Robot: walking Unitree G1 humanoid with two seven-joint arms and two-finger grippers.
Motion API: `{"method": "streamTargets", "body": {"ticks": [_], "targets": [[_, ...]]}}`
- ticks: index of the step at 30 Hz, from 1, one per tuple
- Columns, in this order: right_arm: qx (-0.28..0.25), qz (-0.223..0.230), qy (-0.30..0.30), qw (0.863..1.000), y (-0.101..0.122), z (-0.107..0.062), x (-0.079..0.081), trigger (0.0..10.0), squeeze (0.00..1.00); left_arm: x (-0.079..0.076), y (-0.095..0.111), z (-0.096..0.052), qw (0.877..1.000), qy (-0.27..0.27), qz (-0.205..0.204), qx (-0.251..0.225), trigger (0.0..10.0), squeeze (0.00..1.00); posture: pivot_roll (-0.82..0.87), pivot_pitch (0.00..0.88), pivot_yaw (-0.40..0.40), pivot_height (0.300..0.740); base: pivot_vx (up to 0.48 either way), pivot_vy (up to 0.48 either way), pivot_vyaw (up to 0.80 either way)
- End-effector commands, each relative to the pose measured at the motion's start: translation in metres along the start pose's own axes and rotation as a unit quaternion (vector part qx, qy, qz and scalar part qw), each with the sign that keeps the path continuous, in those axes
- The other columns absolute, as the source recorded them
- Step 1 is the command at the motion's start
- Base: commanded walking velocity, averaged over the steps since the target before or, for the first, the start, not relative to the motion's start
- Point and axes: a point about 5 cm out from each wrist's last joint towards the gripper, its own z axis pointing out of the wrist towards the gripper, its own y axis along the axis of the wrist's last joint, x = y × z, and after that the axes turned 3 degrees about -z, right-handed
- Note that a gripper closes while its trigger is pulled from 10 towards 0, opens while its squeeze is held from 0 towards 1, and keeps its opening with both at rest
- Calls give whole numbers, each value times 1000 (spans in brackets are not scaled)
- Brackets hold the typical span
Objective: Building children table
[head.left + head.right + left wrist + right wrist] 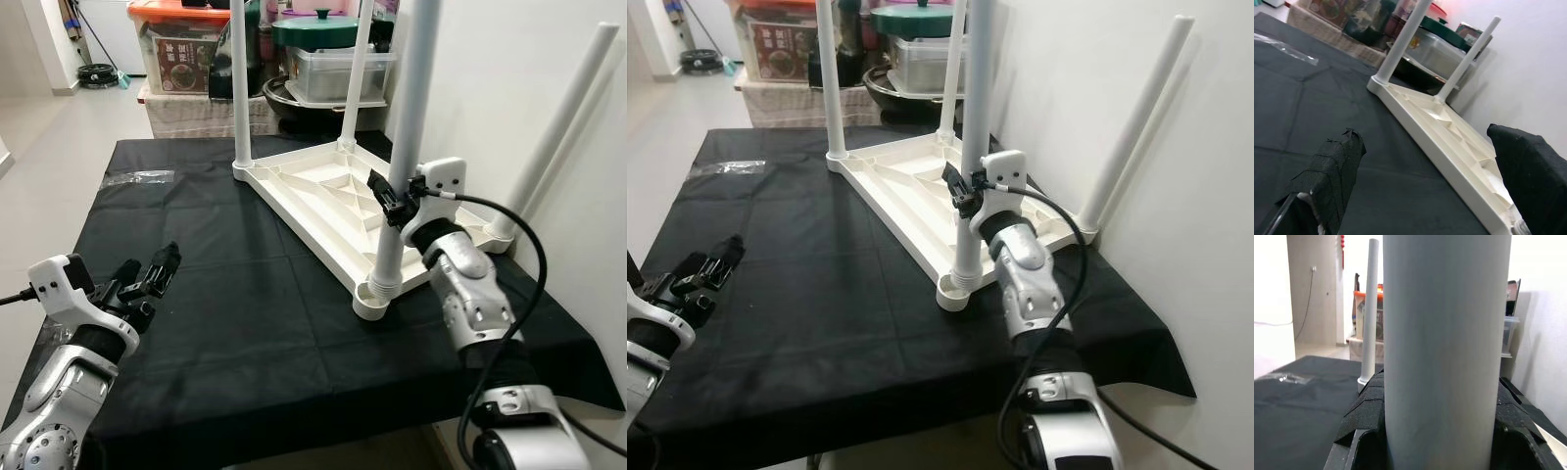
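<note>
The right gripper is clamped on the upright near leg, its axis vertical in the tabletop corner; the left gripper hovers open, well apart.

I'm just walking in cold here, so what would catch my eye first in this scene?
An upside-down white table top lies on the black cloth, white legs standing up from its corners. The right gripper clamps the nearest leg. The left gripper hovers open over the cloth's near left side.
</note>
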Motion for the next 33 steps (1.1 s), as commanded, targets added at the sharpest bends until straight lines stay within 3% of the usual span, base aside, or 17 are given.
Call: {"method": "streamTargets", "body": {"ticks": [1,6,14,17,19,24,28,33], "targets": [[23,9,5,1000,-13,-6,5,0,0,2,-5,-1,1000,10,2,8,10000,0,-5,0,-56,740,0,0,0],[33,9,26,999,-19,-10,14,0,0,5,-4,-2,1000,15,6,6,10000,0,-5,0,-60,740,0,0,0],[58,24,24,998,-29,-22,12,0,0,8,-4,-4,1000,24,6,3,10000,0,-7,0,-64,740,0,0,0],[65,40,18,997,-31,-24,10,0,0,9,-5,-4,1000,26,5,3,10000,0,-11,0,-61,740,0,0,0],[84,86,3,993,-38,-27,4,0,0,9,-6,-3,1000,28,2,4,10000,0,-14,0,-58,740,0,0,0],[97,117,-9,988,-43,-29,-1,0,0,9,-6,-2,1000,29,1,5,10000,0,-14,0,-58,740,0,0,0],[112,121,-22,986,-51,-33,-7,0,0,11,-6,-2,999,32,1,6,10000,0,-12,0,-60,740,0,0,0],[117,102,9,988,-52,-35,5,0,0,11,-6,-3,999,35,2,6,10000,0,-10,0,-60,740,0,0,0]]}}
